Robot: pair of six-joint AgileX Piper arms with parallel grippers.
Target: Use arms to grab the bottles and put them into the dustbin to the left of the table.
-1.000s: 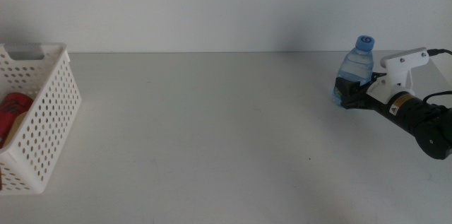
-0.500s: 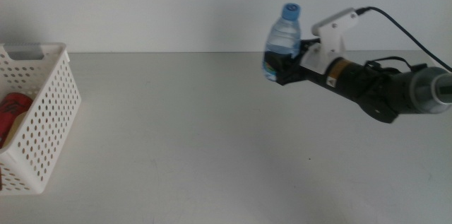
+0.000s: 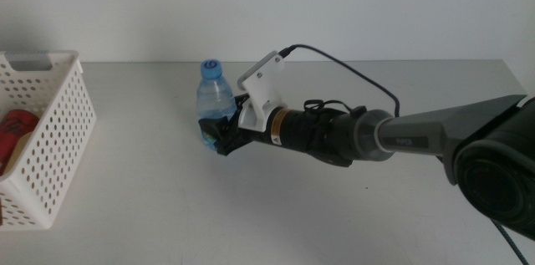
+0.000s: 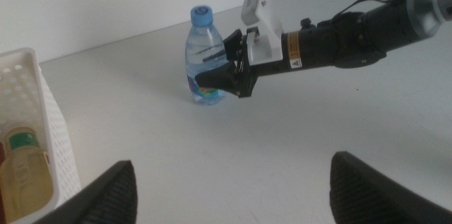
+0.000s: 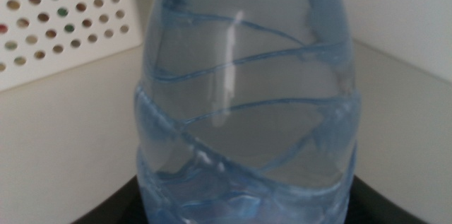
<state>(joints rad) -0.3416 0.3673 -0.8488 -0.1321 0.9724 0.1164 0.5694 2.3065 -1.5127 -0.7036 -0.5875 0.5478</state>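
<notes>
Dustbin (image 3: 50, 144) sits at the left edge of the table (image 3: 276, 206), a white basket with round holes through its walls and a slotted handle cut into its far rim. It is the biggest object in sight, and the arm's load is well apart from it. Across the light-grey tabletop the right arm (image 3: 401, 135) reaches in from the right side, a long dark limb stretched almost level toward the middle, with a white camera bracket (image 3: 261, 85) standing up near its wrist and a black cable looping back from it. At its tip the right gripper (image 3: 219, 137) is clamped on the lower body of the water bottle (image 3: 215, 98), which stands roughly upright, blue cap on top, about midway across the table toward its back half. From the wrist camera the clear ribbed bottle (image 5: 247, 104) fills nearly everything, with a corner of the holed basket wall behind it. Inside the dustbin lie the pale-yellow drink bottle (image 4: 25, 174) with its green label and, beside it, the red soda can (image 3: 15, 127). The left gripper (image 4: 233, 189) waits near the front of the table, its two dark jaws spread wide apart with nothing between them.
</notes>
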